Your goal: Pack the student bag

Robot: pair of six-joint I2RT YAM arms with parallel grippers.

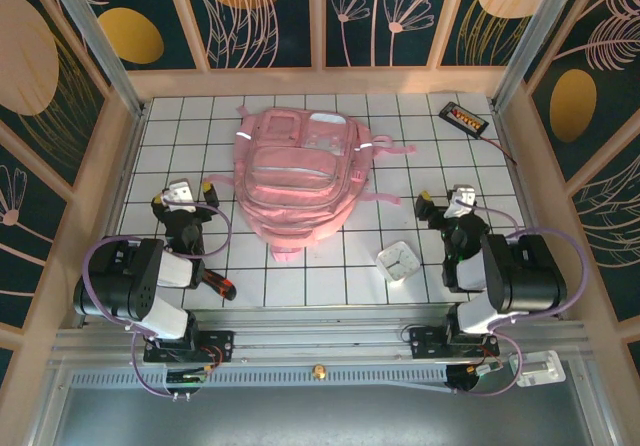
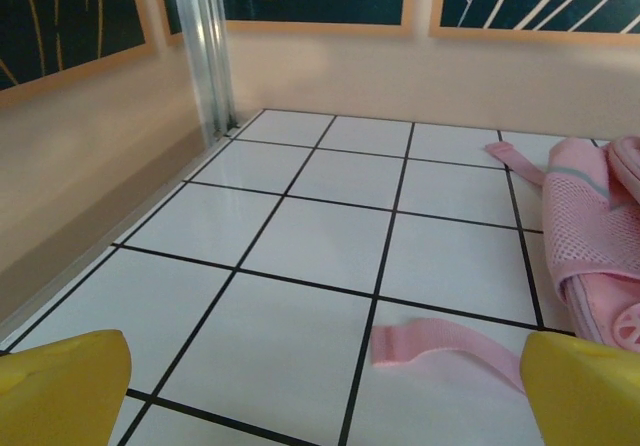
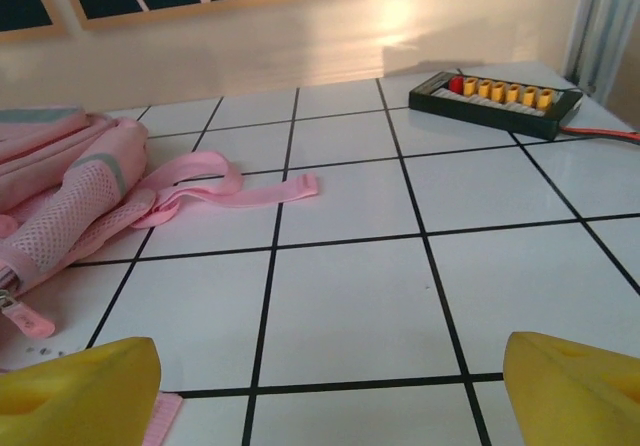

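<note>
The student bag point(image 1: 298, 176), a large pink backpack with translucent front pockets, lies flat in the middle of the tiled table. My left gripper point(image 1: 185, 194) hovers just left of it, open and empty. In the left wrist view its yellow fingertips point(image 2: 60, 386) stand far apart over bare tiles, with a loose pink strap point(image 2: 440, 341) and the bag's mesh side point(image 2: 590, 236) to the right. My right gripper point(image 1: 448, 204) stands to the right of the bag, open and empty. In the right wrist view its fingertips point(image 3: 575, 386) frame bare tiles, with the bag point(image 3: 60, 186) at the left.
A white square object point(image 1: 398, 261) lies on the tiles between the bag and the right arm. A tool with a red and black handle point(image 1: 215, 284) lies by the left arm's base. A black board with orange connectors point(image 1: 464, 118) sits at the back right corner. Wooden walls ring the table.
</note>
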